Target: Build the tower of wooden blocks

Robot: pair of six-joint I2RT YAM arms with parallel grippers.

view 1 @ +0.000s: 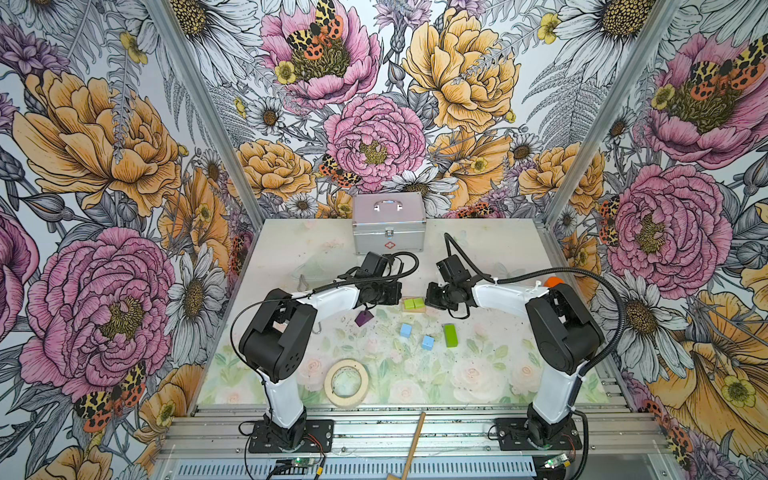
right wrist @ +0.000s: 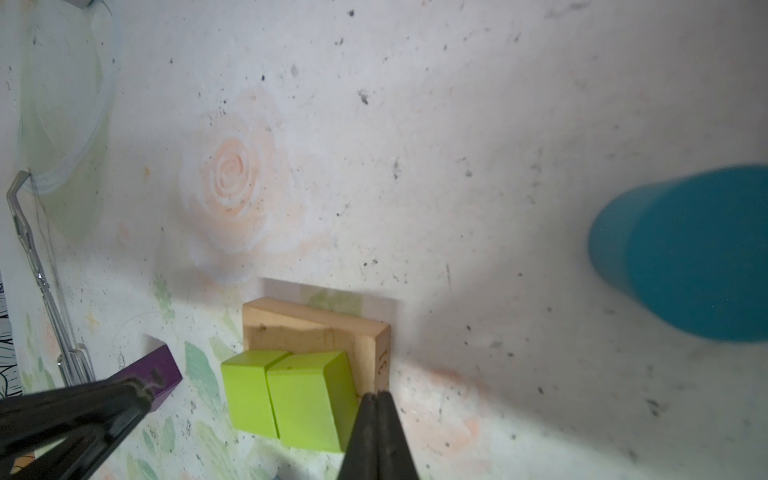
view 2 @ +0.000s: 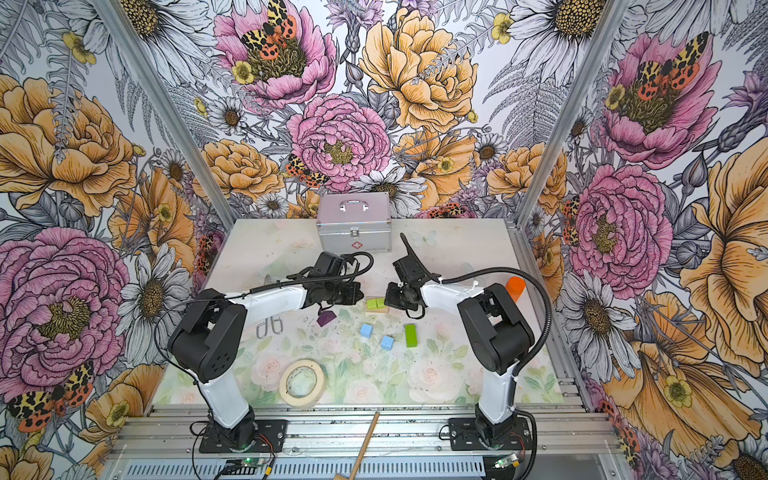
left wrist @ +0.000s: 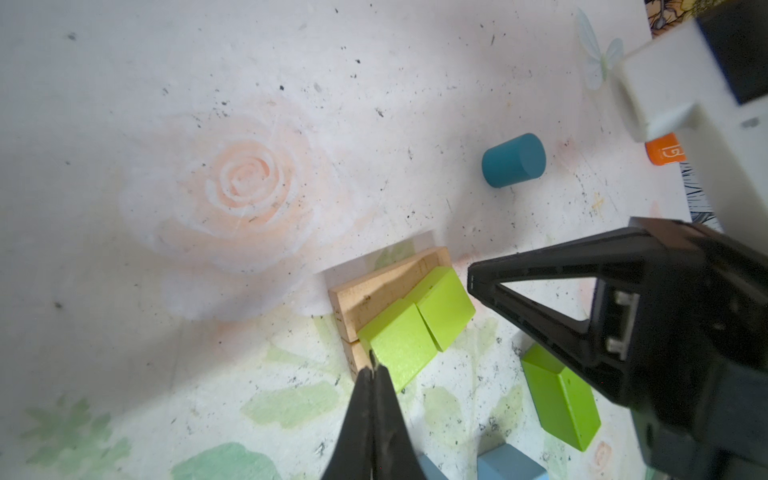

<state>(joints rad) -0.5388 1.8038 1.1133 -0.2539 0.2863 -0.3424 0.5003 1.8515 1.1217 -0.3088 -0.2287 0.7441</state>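
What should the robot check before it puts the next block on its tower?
1. Green blocks side by side on the tan bars: ok.
2. Left claw and right claw empty: ok, both shut on nothing.
3. Claws clear of the green blocks: cannot tell; both tips sit right at their edges.
4. Blue cubes free to grab: ok, lying apart from each other.
5. Long green block free: ok.
6. Teal cylinder easy to find: ok in the left wrist view, not seen in either top view.
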